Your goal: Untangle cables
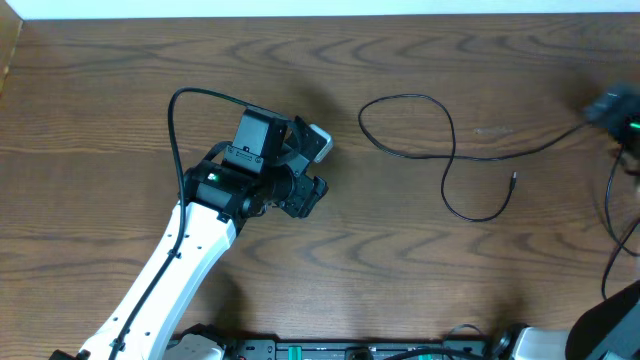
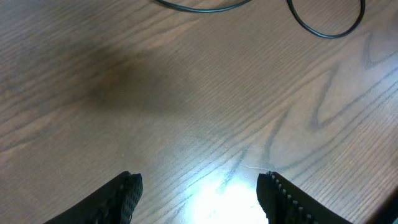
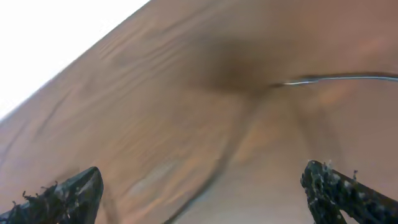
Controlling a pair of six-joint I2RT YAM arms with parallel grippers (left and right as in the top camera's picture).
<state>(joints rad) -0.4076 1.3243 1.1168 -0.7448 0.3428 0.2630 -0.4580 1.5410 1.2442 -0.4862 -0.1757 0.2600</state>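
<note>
While I am watching from overhead, the wooden table (image 1: 120, 60) is taking up nearly the whole view, and its far edge is showing as a pale strip along the top. Bare wood is lying open on every side of the left arm (image 1: 170, 260), so I am seeing plenty of room there. On the right, things are sitting closer to the edge of the view.

The left arm is reaching diagonally up from the bottom left toward the table's middle. The left gripper (image 1: 318, 168) is hanging over bare wood, well apart from the cord, and its wrist camera is showing the jaws parted with nothing between them (image 2: 199, 186). The right gripper (image 1: 612, 108) is blurring at the far right edge. Its wrist view is showing the jaws spread wide and empty (image 3: 202, 186), near the table's far edge.

The cable (image 1: 452, 130) is lying loose on the right half of the table. Its long run is stretching left to right from a loop toward the right gripper, and a lower bend is curling back up. The plug end (image 1: 513, 180) is pointing toward the far edge.
</note>
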